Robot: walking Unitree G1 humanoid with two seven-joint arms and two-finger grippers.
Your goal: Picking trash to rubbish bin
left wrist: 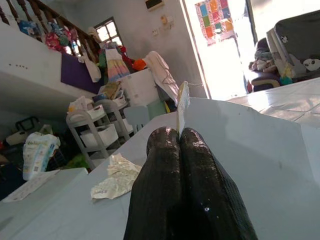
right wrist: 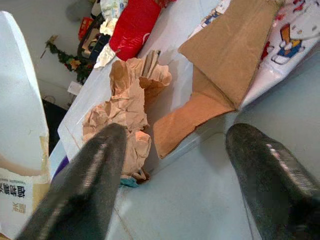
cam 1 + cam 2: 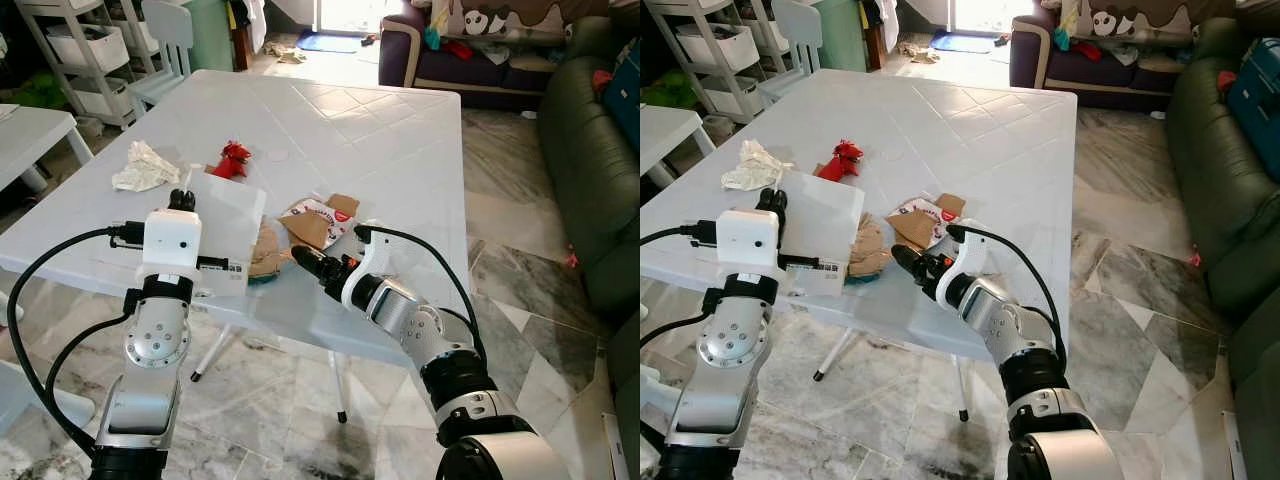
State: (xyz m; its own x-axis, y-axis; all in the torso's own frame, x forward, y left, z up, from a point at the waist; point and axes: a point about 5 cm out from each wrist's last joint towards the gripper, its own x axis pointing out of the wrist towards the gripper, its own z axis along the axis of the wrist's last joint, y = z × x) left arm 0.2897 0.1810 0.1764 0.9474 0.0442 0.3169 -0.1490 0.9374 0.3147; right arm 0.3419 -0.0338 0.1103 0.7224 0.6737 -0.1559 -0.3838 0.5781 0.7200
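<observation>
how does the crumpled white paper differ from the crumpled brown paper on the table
The crumpled white paper is pale and lies alone near the table's left edge, away from both grippers. The crumpled brown paper is tan, sits beside the white box and the flat cardboard piece, right ahead of the right gripper, whose fingers are spread. Both are crumpled and rest on the white table.

Left gripper (image 3: 182,199) raised, pointing forward about level, fingers pressed together. Right gripper (image 3: 300,257) reaches forward and leftward, low, fingers (image 2: 95,165) spread apart.

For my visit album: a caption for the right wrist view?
Open right gripper reaches toward crumpled brown paper on the white table.
</observation>
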